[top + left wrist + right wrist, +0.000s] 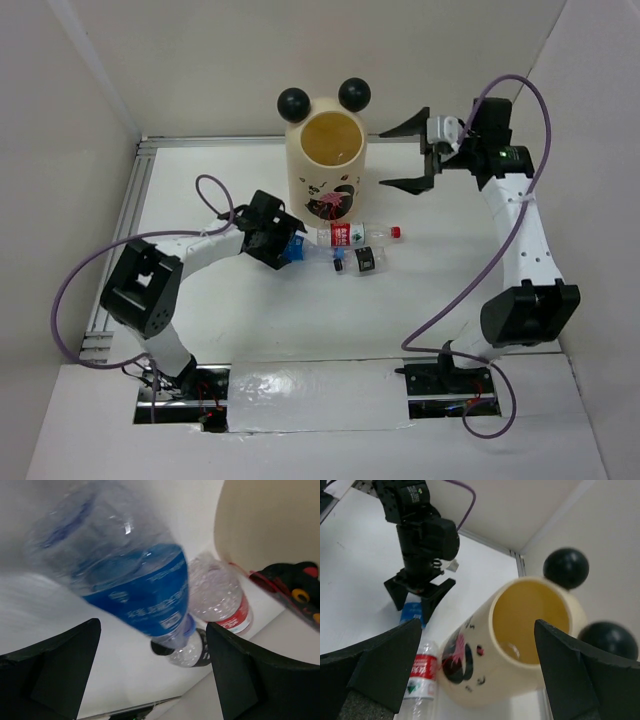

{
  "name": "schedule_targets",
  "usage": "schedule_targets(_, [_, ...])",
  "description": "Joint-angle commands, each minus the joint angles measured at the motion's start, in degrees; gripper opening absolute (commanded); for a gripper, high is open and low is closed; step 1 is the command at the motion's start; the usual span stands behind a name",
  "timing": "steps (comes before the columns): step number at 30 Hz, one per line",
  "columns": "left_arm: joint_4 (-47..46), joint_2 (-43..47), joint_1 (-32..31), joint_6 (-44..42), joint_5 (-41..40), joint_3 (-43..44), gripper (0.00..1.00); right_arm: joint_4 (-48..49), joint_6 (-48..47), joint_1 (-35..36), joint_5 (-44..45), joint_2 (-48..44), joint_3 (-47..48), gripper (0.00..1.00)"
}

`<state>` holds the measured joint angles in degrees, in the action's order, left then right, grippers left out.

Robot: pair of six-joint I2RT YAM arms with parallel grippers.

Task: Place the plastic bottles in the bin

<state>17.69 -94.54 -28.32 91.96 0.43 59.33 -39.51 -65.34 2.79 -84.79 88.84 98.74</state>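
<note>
The cream bin with two black ball ears stands at the back middle; a clear thing lies inside it. Three bottles lie in front of it: a blue-label one, a red-white-label one and a small black-label one. My left gripper is open around the blue-label bottle, with the fingers apart from it. The red-white bottle and the black-label bottle lie beyond. My right gripper is open and empty, just right of the bin's rim.
White walls close in on the left, back and right. A metal rail runs along the table's left and back edges. Purple cables loop above both arms. The left gripper shows in the right wrist view beside the blue bottle.
</note>
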Motion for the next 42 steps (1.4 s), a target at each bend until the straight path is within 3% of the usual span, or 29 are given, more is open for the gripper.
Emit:
schedule_targets(1, [-1.1,-3.4,-0.9,3.3,-0.4,4.7,0.99,-6.0,-4.2,-3.9,-8.1,-2.9,-6.6,1.0])
schedule_targets(5, [-2.4,-6.8,-1.0,5.1,-1.0,6.8,0.99,-7.3,-5.7,-6.7,-8.1,-8.4,-16.2,1.0])
schedule_targets(10, [11.7,-12.1,-2.1,1.1,-2.2,15.9,0.99,-7.3,-5.7,-8.8,-8.1,-12.3,-21.4,1.0])
schedule_targets(14, [14.6,-13.3,-3.8,1.1,-3.4,15.2,0.94,-10.3,-7.7,-8.8,-8.1,-12.3,-22.6,1.0])
schedule_targets(18, [15.2,-13.9,-4.4,-1.2,-3.4,12.3,0.64,-14.4,-11.0,-8.8,-8.1,-11.1,-22.6,1.0])
schedule_targets(21, [15.8,-11.1,-4.9,-3.2,-4.0,10.0,0.58,-15.2,-11.6,-9.3,-8.1,-10.6,-22.6,1.0])
schedule_targets(26, [16.1,-3.6,-6.0,-9.5,-7.4,5.5,0.06,-15.2,-11.6,-9.3,-8.1,-10.6,-22.6,1.0])
schedule_targets(27, [16.8,0.1,-7.0,-11.3,-9.8,5.5,0.0,-15.7,-12.1,-9.3,-8.1,-10.6,-23.2,1.0])
schedule_targets(31, [19.9,11.4,-13.1,-21.4,-21.5,11.7,0.0,-15.7,-12.1,-9.3,-7.5,-10.6,-24.7,0.99])
schedule_targets(33, [18.2,16.5,-16.8,-28.6,-28.9,14.2,0.0,-16.2,-12.1,-8.6,-5.1,-9.6,-25.9,0.85])
schedule_targets(34, [16.5,17.6,-17.5,-31.6,-30.6,16.6,0.0,-16.9,-13.0,-8.6,-2.6,-9.6,-25.9,0.65])
schedule_targets(36, [9.7,19.0,-18.9,-41.2,-35.1,19.7,0.0,-20.1,-17.0,-6.9,0.1,-8.2,-27.0,0.42])
schedule_targets(38, [-0.6,19.6,-19.6,-48.8,-37.7,21.2,0.0,-20.7,-17.7,-6.4,4.5,-7.5,-27.7,0.02])
schedule_targets(39, [-4.5,19.0,-19.6,-56.0,-38.7,21.8,0.0,-21.4,-17.7,-5.7,5.9,-6.8,-28.3,0.01])
schedule_targets(40, [-8.7,17.9,-19.6,-60.0,-39.6,22.4,0.0,-21.4,-17.7,-4.9,8.7,-6.7,-28.3,0.06])
schedule_targets(41, [-13.5,17.1,-20.2,-64.1,-39.6,23.0,0.0,-22.1,-17.7,-4.9,10.2,-6.1,-28.3,0.4])
schedule_targets(42, [-22.4,16.1,-20.7,-71.6,-41.9,23.0,0.0,-22.7,-17.1,-4.2,11.4,-5.3,-29.0,0.59])
